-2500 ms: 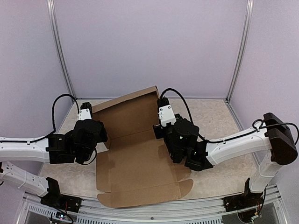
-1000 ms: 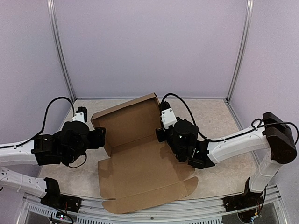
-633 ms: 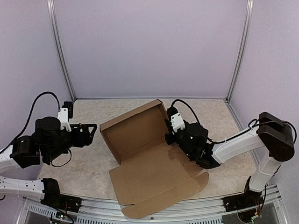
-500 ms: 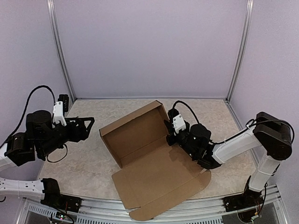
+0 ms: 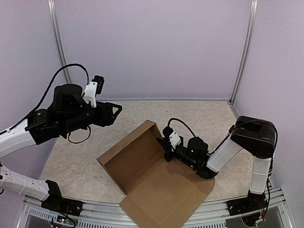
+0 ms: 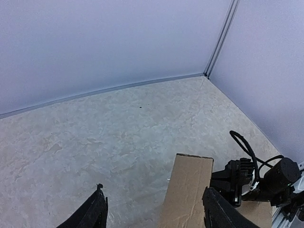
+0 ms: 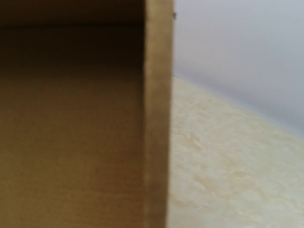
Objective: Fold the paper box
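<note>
The paper box (image 5: 156,185) is a brown cardboard sheet lying askew on the table, with one long wall (image 5: 130,149) standing up at its upper left. My right gripper (image 5: 165,144) sits low at the far corner of that wall and is shut on the cardboard. Its fingers are hidden in the right wrist view, where the paper box (image 7: 71,142) and its wall edge (image 7: 156,118) fill the left half. My left gripper (image 5: 118,108) hangs high above the table, left of the box, open and empty. In the left wrist view the left gripper (image 6: 153,199) frames the box corner (image 6: 187,190) far below.
The beige marbled table (image 5: 209,118) is enclosed by lilac walls with metal posts (image 5: 242,52) in the back corners. The box's near corner (image 5: 147,221) reaches the metal rail at the table's front edge. The right arm (image 6: 251,178) lies low beside the box.
The right gripper dragged the box nearer and turned it counterclockwise. The left gripper left the box wall, rose and swung toward the middle, with its jaws much wider.
</note>
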You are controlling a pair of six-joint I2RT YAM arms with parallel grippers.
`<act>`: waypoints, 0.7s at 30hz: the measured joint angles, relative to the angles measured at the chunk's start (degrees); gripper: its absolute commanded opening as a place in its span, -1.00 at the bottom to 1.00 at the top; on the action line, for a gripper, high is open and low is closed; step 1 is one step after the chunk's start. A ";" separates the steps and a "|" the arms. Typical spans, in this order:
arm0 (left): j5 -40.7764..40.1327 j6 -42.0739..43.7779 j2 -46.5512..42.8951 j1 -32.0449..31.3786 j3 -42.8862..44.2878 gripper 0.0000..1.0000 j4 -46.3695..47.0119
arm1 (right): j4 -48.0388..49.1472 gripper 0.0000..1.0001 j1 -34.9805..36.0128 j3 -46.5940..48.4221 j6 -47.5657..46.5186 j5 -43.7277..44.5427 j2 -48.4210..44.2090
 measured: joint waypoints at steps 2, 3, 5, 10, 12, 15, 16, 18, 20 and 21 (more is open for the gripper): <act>1.55 0.20 2.47 0.44 0.70 0.16 0.11 | 0.48 -1.00 0.00 0.63 0.94 -0.63 1.14; 2.45 0.28 3.96 0.66 1.07 0.11 0.28 | 0.76 -1.00 -0.02 1.09 1.25 -0.96 1.70; 3.76 0.24 6.21 0.92 1.57 0.02 0.48 | 1.05 -1.00 0.00 1.86 1.73 -1.42 2.51; 6.88 0.04 10.78 1.09 1.81 -0.13 1.03 | 1.11 -1.00 0.00 3.17 2.69 -2.43 3.76; 8.02 -0.13 12.37 1.09 1.88 -0.15 1.18 | 1.14 -1.00 -0.02 3.91 2.73 -2.89 4.26; 8.83 -0.15 14.14 1.11 1.90 -0.18 1.22 | 1.18 -1.00 -0.26 5.18 2.73 -3.69 4.72; 8.94 -0.13 14.60 1.11 1.90 -0.19 1.20 | 1.18 -1.00 -0.44 5.75 2.73 -3.98 4.85; 9.05 -0.11 15.15 1.31 1.92 -0.21 1.18 | 1.22 -1.00 -0.55 6.91 2.93 -4.39 5.38; 9.05 -0.09 15.37 1.62 1.95 -0.23 1.16 | 1.22 -1.00 -0.74 7.91 3.10 -4.85 6.03; 9.03 -0.09 15.58 1.77 2.16 -0.25 1.05 | 1.22 -1.00 -0.83 8.63 3.17 -5.03 6.62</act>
